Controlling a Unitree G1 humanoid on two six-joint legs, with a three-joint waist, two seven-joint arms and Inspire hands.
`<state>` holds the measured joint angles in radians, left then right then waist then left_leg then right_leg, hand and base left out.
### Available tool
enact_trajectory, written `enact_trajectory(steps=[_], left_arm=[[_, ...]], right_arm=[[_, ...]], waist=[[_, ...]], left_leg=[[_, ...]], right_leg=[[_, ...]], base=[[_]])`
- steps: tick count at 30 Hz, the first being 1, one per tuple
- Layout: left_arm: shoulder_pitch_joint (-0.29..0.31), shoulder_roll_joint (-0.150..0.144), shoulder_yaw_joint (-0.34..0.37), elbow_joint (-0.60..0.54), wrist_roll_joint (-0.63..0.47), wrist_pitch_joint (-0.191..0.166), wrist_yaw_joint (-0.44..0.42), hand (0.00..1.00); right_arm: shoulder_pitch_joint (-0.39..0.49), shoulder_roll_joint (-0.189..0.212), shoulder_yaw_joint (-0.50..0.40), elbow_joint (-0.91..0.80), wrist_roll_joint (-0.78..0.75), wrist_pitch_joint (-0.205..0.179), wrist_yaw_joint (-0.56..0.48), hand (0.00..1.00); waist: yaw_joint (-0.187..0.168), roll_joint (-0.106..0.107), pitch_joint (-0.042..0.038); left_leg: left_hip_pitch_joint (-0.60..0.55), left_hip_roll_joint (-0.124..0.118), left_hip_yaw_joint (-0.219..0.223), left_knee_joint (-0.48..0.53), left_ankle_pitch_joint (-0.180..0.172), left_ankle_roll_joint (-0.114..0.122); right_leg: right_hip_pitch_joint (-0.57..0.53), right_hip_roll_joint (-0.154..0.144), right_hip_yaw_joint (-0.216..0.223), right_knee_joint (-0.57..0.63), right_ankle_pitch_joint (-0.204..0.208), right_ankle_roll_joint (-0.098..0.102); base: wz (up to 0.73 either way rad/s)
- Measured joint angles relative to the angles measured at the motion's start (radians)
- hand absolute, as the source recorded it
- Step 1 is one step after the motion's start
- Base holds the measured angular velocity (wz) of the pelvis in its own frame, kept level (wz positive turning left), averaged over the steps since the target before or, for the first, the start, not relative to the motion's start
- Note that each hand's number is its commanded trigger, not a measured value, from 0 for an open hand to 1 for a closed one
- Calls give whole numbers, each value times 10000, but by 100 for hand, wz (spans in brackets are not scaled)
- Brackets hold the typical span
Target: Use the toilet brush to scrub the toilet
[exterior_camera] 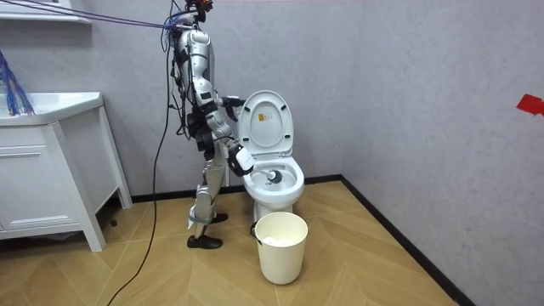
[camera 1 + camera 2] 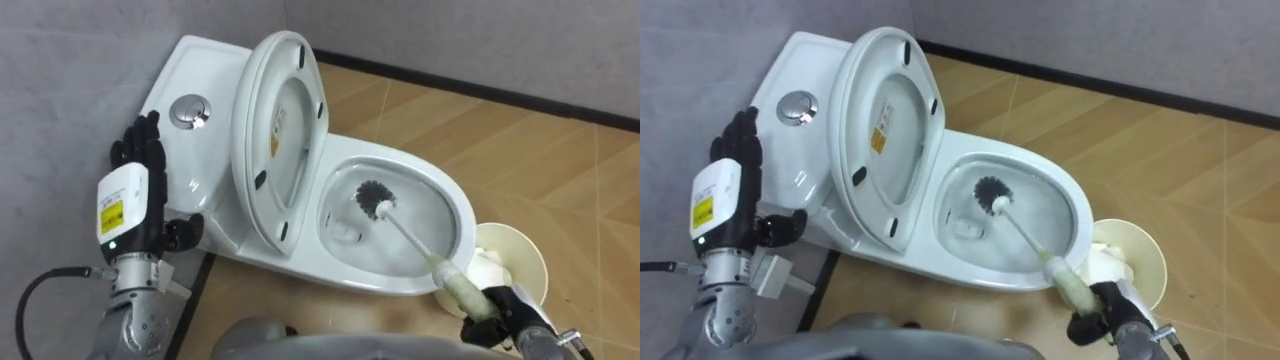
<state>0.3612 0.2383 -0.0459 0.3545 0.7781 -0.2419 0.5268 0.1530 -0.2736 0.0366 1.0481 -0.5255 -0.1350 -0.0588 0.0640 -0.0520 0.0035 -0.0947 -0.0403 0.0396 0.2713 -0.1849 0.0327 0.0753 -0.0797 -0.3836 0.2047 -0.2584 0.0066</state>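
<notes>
Wood floor (image 2: 500, 130): one toilet (image 2: 400, 278), one brush (image 2: 412, 238); right robot hand (image 2: 500, 312) grips brush, left robot hand (image 2: 135, 160) straight-fingered.

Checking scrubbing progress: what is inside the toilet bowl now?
The toilet brush, dark bristle head down, its white shaft slanting out to the right hand shut on the handle. The bowl surface under the bristles is hidden.

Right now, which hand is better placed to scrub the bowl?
Right. The right hand grips the brush, bristles down in the toilet bowl; the left hand is open beside the tank, holding nothing.
</notes>
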Motion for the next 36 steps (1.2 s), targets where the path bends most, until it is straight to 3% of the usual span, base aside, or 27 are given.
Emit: enact_trajectory(steps=[3,8,14,16,23,25,28,32,36], left_arm=[[-17,222,-90,436,17,36,-224,0],[-229,251,-40,739,465,53,-343,0],[-860,293,-80,938,994,263,-699,0],[-1147,388,-147,1048,980,329,-754,0],[-2356,892,-637,1690,983,140,-568,0],[-3087,1111,-887,1762,980,117,-553,0],[-3776,1422,-1216,1872,967,56,-368,0],[-4551,1463,-1528,1965,979,23,-250,0],[-5184,1819,-1973,1929,974,22,95,0]], right_arm=[[-133,-193,1,-50,-596,50,135,100],[-181,-481,0,-415,-1608,204,277,100],[-470,-636,127,-208,-1873,270,277,100],[-863,-838,204,48,-2063,299,273,100],[-2237,-1728,860,493,-3045,403,32,100],[-3054,-2069,1122,822,-3260,460,-334,100],[-4014,-2568,1694,820,-3485,514,-657,100],[-4769,-2991,2465,639,-3606,719,-964,100],[-5308,-3348,3316,90,-3885,822,-1219,100]], waist=[[-33,3,1],[23,50,-10],[16,148,13],[9,284,11],[309,395,127],[504,464,258],[804,433,344],[1159,391,380],[1465,332,419]], left_leg=[[-56,115,148,-4,-4,-1],[-193,127,283,34,-13,10],[-718,158,121,390,-24,37],[-1121,183,148,566,3,77],[-2605,250,253,1343,44,213],[-3342,282,129,1829,61,246],[-4269,278,98,2212,178,274],[-5132,260,46,2730,230,285],[-6240,236,57,3337,222,293]], right_leg=[[-128,18,112,29,10,-17],[-376,12,241,219,12,-20],[-800,-22,140,481,14,-28],[-1186,-62,219,764,15,-38],[-2824,-295,225,2000,-136,-156],[-3570,-423,209,2525,-233,-241],[-4582,-610,120,3230,-328,-368],[-5479,-795,96,3964,-483,-468],[-6661,-1013,113,4883,-723,-623]], base=[[-11],[-8],[8],[-6],[-4],[6],[5],[8],[4]])
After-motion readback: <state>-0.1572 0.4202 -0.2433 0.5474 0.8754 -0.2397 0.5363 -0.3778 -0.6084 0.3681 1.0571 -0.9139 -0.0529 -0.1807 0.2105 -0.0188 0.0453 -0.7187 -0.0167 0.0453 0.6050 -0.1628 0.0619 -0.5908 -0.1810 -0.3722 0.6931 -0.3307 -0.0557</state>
